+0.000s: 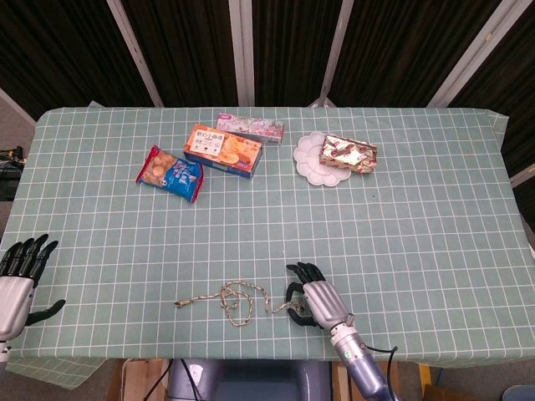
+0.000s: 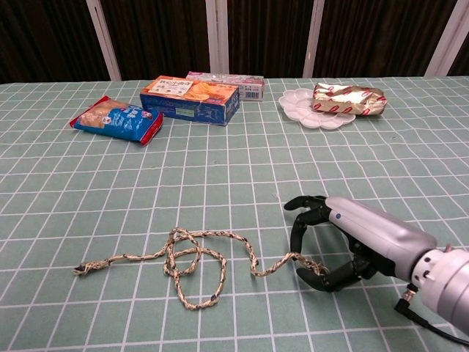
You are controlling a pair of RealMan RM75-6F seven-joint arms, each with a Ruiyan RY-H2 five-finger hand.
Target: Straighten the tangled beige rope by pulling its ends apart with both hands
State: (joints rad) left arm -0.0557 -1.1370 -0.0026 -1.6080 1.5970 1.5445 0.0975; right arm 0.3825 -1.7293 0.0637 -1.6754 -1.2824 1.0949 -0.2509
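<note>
Rope: beige rope (image 2: pixel 187 265) lay on the counter (image 1: pixel 418 225) near its front edge, at about 6 o'clock in the head view. Tangled loops sat in the middle of its run; one frayed end (image 2: pixel 79 269) trailed out toward 9 o'clock, the other end ran toward 3 o'clock and in under the right hand.

Right hand: right hand (image 2: pixel 344 238) sat on the counter at the rope's 3 o'clock end, dark fingers (image 2: pixel 302 220) curved down over the strand and thumb below it. The rope end lay between fingers and thumb, but whether they actually gripped it could not be told from either view. Same hand showed in the head view (image 1: pixel 320 301), just right of the tangle.

Left hand: left hand (image 1: pixel 18 276) hung off the counter's near left corner, at about 8 o'clock in the head view, well apart from the rope. Fingers spread, nothing in them. Not seen in the chest view.

Counter cover: green cloth with a white grid.

Far side, 12 o'clock: orange and blue box (image 1: pixel 223 150) lay flat, with a pink box (image 1: pixel 249 127) just behind it.

Far side, 10 o'clock: blue and red snack bag (image 1: pixel 170 173) lay just left of the orange box.

Far side, 1 o'clock: white scalloped plate (image 1: pixel 313 159) carried a shiny red and gold packet (image 1: pixel 349 153), which overhung the plate's right rim.
</note>
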